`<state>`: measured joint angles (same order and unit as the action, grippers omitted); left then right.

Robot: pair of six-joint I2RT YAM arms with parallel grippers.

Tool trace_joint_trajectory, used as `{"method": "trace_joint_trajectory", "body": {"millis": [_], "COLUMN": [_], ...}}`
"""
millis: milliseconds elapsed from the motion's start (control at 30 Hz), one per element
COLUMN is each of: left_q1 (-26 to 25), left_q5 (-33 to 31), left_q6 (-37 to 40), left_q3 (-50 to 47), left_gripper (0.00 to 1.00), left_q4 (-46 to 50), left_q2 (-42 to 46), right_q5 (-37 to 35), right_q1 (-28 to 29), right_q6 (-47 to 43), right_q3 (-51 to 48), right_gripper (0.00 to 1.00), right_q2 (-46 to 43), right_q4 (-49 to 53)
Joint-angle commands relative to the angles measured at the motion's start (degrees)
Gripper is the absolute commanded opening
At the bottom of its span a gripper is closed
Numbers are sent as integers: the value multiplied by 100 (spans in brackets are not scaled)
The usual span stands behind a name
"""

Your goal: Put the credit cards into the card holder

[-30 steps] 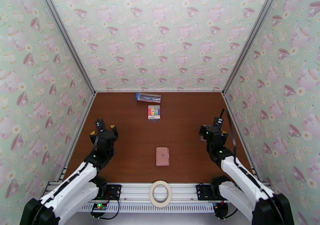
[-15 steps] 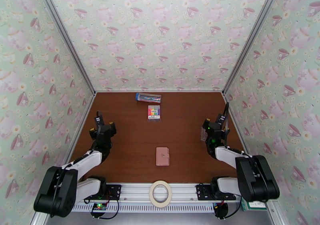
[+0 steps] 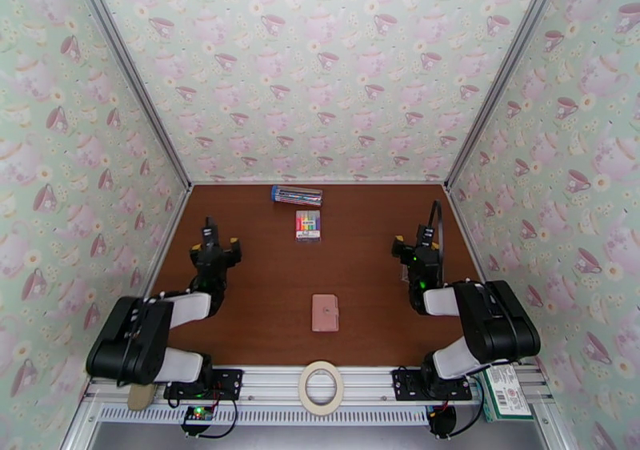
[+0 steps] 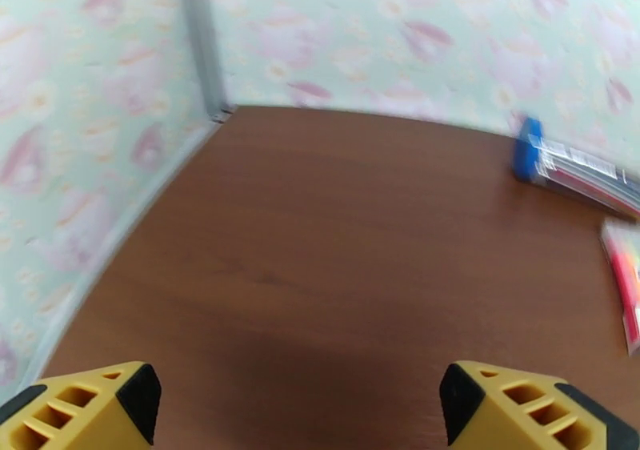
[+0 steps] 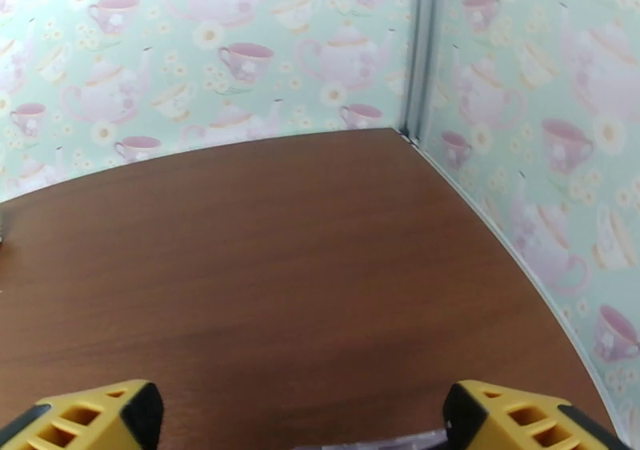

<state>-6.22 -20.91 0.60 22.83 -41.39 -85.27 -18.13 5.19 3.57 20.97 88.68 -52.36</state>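
While both arms sit folded at the sides of the counter, we note from the overhead view that the card holder lies shut and flat between them. We judge that this puts it within reach of either arm. The left claw and right claw are spread wide and empty, well apart from it.

In the left wrist view, the claw gapes over bare wood. The pen box and marker pack lie far off.

In the right wrist view, the claw gapes likewise. A pale strip lies between its fingers. We cannot tell whether it is one of the credit cards.
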Motion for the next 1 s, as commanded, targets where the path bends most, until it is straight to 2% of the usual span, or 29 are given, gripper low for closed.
{"method": "trace_joint_trajectory", "body": {"millis": [0, 967], "left_q1": [181, 213], "left_q5": [236, 289], "left_q6": [65, 45], "left_q3": [266, 248], "left_gripper": [100, 100], "left_q4": [19, 17], "left_q2": [-20, -7], "right_q5": [213, 464], "right_q1": [-40, -36], "right_q6": [-42, -159], "right_q3": [126, 147], "right_gripper": [100, 100], "right_q2": [-13, -10], "right_q4": [61, 86]}}
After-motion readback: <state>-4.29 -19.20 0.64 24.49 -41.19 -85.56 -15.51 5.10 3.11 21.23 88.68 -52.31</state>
